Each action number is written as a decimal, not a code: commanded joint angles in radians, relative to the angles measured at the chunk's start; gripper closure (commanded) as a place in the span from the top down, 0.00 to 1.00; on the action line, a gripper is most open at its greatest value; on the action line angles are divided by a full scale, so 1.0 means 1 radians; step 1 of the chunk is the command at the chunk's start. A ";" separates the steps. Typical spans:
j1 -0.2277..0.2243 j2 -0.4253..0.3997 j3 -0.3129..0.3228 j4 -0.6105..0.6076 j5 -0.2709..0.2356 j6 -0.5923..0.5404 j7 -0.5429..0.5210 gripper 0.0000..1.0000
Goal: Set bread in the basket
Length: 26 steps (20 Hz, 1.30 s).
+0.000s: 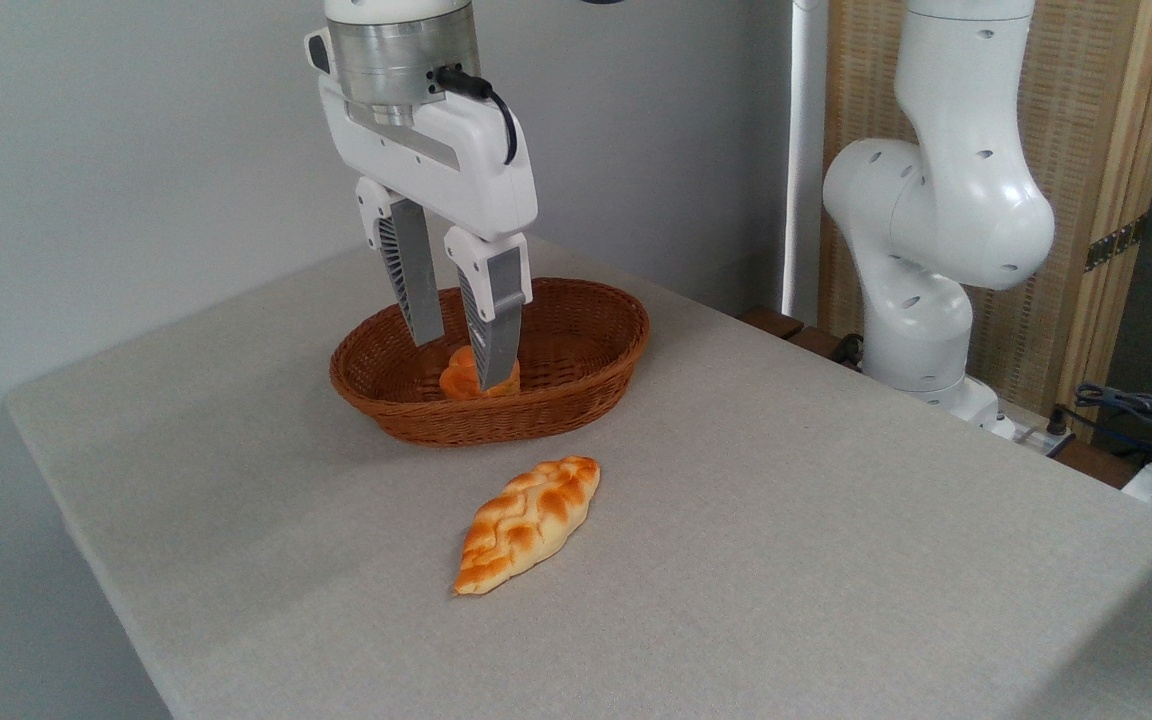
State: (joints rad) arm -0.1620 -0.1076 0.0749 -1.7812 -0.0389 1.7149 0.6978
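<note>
Two breads show. One braided golden-orange bread (528, 522) lies flat on the table in front of the basket, free of the gripper. A second bread (458, 378) rests inside the reddish-brown wicker basket (576, 395), partly hidden behind the right finger. My gripper (461, 365) hangs straight down above the basket, its fingertips (494, 350) well above the bread. The jaws stand apart and look open, with the bread below them.
The grey table (786, 560) ends in edges at the left and front. The robot's white base and arm (926, 230) rise at the back right, with cables (1136, 410) beside them. A grey wall stands behind the basket.
</note>
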 commanded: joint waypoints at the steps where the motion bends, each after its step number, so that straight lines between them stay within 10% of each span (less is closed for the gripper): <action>1: -0.004 0.000 0.011 0.017 -0.004 -0.023 0.034 1.00; 26: -0.008 -0.014 0.011 -0.326 0.008 0.258 0.042 1.00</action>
State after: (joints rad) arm -0.1631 -0.1076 0.0745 -2.0662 -0.0389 1.9372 0.7197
